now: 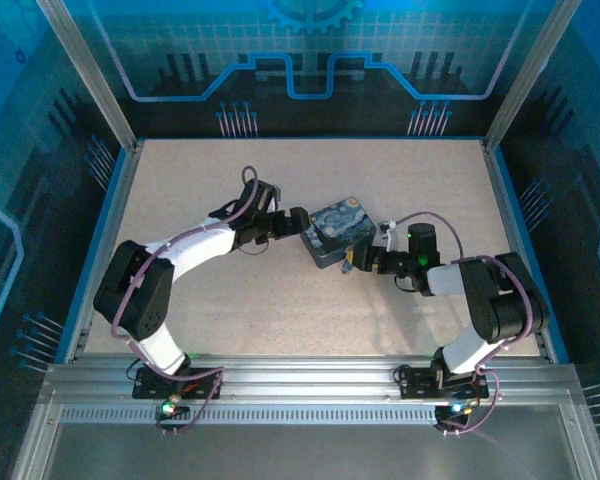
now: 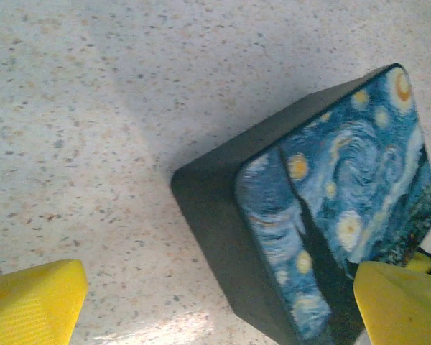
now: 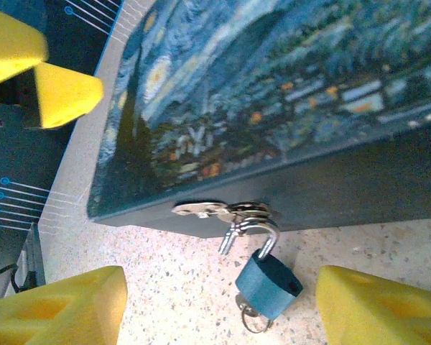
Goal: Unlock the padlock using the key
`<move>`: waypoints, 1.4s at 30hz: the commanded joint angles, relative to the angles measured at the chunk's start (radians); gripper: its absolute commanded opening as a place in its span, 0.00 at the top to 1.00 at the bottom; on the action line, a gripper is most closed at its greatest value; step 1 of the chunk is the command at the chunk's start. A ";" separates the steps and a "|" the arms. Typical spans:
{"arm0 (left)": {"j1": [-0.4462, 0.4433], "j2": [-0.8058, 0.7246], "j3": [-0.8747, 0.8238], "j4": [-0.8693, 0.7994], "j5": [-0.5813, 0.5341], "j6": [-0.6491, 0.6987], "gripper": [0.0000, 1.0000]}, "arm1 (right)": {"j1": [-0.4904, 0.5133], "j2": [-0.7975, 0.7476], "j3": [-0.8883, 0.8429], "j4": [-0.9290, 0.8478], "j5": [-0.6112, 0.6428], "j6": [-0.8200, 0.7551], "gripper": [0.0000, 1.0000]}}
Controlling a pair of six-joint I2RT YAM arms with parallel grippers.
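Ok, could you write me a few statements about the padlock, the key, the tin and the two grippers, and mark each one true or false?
1. The padlock hangs from the hasp on the side of the tin. True.
2. The right gripper is shut on the padlock. False: its fingers stand apart, one on each side of the padlock, and do not touch it.
3. The key sits at the bottom of the padlock. True.
4. The left gripper holds the key. False: it is open at the tin and grips nothing.
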 commanded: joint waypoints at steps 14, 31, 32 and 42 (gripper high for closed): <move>-0.051 0.103 0.056 -0.043 0.033 -0.023 0.02 | 0.036 0.142 0.087 0.077 -0.065 0.029 0.38; -0.049 0.156 0.042 -0.024 0.022 -0.027 0.02 | 0.039 0.135 0.061 0.111 -0.103 0.029 0.45; -0.049 0.157 0.041 -0.022 0.022 -0.027 0.02 | 0.039 0.134 0.058 0.119 -0.107 0.030 0.45; -0.047 0.158 0.037 -0.023 0.018 -0.027 0.02 | 0.031 0.105 0.037 0.115 -0.123 0.022 0.51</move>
